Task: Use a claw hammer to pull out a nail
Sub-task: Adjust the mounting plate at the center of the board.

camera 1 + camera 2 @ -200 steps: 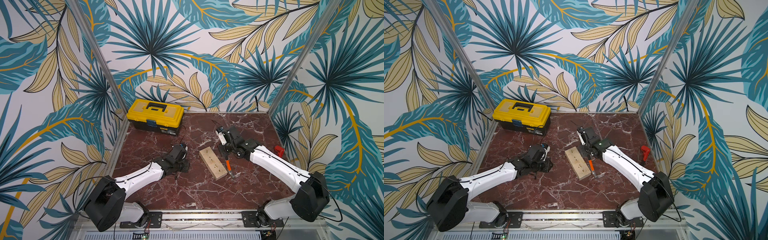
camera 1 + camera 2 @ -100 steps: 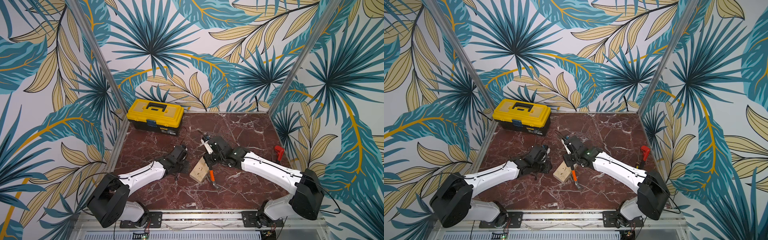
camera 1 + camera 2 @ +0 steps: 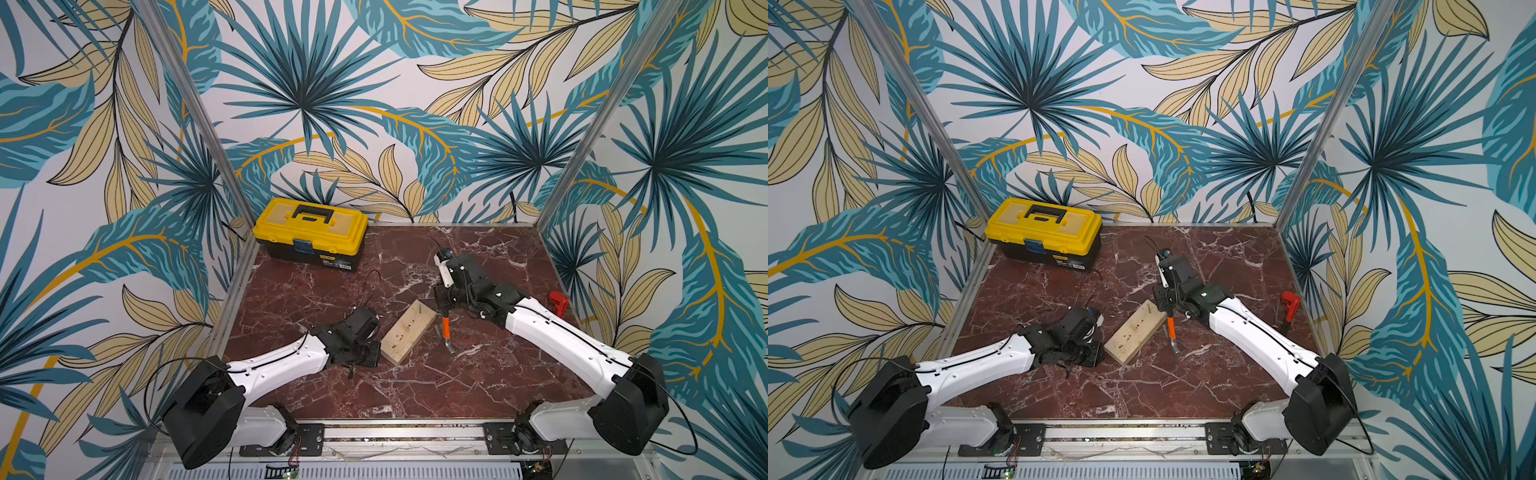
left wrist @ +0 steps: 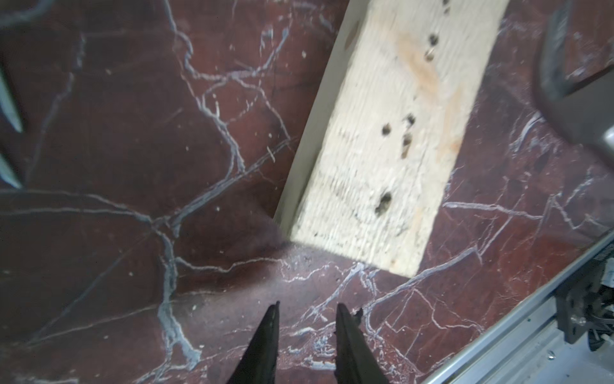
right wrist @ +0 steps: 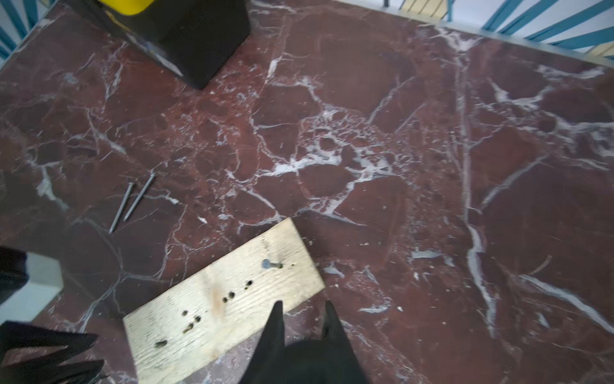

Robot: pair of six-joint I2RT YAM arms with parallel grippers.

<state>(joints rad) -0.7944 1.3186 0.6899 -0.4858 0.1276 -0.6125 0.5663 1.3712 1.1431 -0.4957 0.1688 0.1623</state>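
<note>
The claw hammer (image 3: 445,329) hangs head down to the right of the wooden block (image 3: 409,332), its orange shaft (image 3: 1170,326) showing in both top views. My right gripper (image 3: 444,308) is shut on its black handle, which fills the space between the fingers in the right wrist view (image 5: 304,309). A nail (image 5: 269,265) stands in the far end of the block (image 5: 226,306), also visible as a thin peg (image 3: 420,308). My left gripper (image 4: 307,307) is low by the block's near left corner (image 4: 392,133), open by a narrow gap with nothing in it.
A yellow toolbox (image 3: 311,230) stands at the back left of the marble table (image 3: 415,386). A red-headed tool (image 3: 558,302) leans at the right wall. Two loose nails (image 5: 129,202) lie on the table left of the block. A metal rail (image 4: 498,332) edges the front.
The block has swung round to the opposite diagonal. My right arm swept left with the hammer against the block, then came back right. The left gripper has narrowed slightly.
</note>
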